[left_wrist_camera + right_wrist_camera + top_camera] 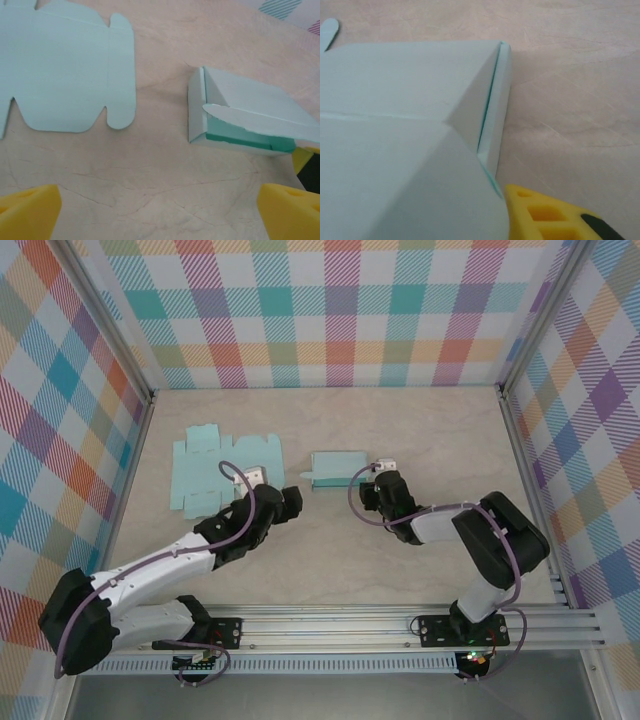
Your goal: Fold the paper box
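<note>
Pale teal card makes up the paper box (338, 469), which lies on its side near the middle of the worktop (330, 560), already raised into a body, with one rounded tongue (220, 111) poking loose past its left end and a darker strip of inside showing along the near edge, so the lid looks not yet tucked home. The right hand (378, 485) sits right against the box's right end, probably to brace it; one yellow finger (545, 215) shows just beside the box wall (405, 125), the other is hidden, so I cannot tell whether it pinches the card or merely rests there. The left hand (160, 212) hovers spread wide with nothing between its fingers, short of the box's left end, seemingly placed to reach that tongue. A second blank (215, 470) lies flat to the left, apart from the box
</note>
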Controlling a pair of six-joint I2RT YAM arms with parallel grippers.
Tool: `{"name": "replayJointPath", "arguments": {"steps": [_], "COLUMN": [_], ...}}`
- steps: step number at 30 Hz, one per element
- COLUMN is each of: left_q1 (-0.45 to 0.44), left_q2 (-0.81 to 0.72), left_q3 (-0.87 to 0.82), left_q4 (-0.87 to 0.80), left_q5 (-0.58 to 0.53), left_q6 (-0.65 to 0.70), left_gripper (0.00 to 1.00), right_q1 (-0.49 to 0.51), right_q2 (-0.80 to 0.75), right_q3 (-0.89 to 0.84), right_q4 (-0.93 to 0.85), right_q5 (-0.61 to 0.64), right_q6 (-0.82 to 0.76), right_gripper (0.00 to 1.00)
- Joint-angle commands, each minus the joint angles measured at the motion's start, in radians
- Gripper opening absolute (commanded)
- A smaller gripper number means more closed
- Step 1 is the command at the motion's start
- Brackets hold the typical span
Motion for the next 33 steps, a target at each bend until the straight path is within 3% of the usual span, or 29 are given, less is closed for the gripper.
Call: {"name": "replayJointPath", "arguments": {"steps": [1, 7, 13, 16, 17, 21, 33], "left_q1": [0.034, 0.112, 0.162, 0.174, 0.176, 0.179, 0.196], "left_q2": [0.057, 0.302, 0.552, 0.646, 0.669, 0.749, 0.827], "left_q3": [0.170, 0.446, 0.619, 0.660, 0.667, 0.696, 0.636], "left_q4": [-0.165, -0.202, -0.209, -0.195, -0.187, -0.179, -0.146], "left_q5": [-0.001, 0.104, 0.176, 0.251, 0.269, 0.281, 0.299], "left_q6": [0.080, 0.216, 0.248, 0.247, 0.247, 0.235, 0.200], "left_gripper": [1.00, 1.00, 1.00, 0.98, 0.98, 0.93, 0.77], "right_q1": [0.007, 0.007, 0.005, -0.002, -0.008, -0.049, -0.178], "right_q2": [-0.083, -0.297, -0.574, -0.629, -0.620, -0.523, -0.036], "right_q3": [-0.014, -0.026, -0.045, 0.053, 0.098, 0.257, 0.581], "right_q4": [-0.097, -0.291, -0.515, -0.713, -0.775, -0.935, -0.945], "right_q5": [-0.013, -0.024, -0.024, 0.012, 0.021, 0.007, -0.294], "right_q6": [-0.009, -0.021, 0.013, 0.038, 0.045, 0.077, 0.075], "right_gripper": [0.40, 0.58, 0.75, 0.95, 1.00, 1.00, 1.00]}}
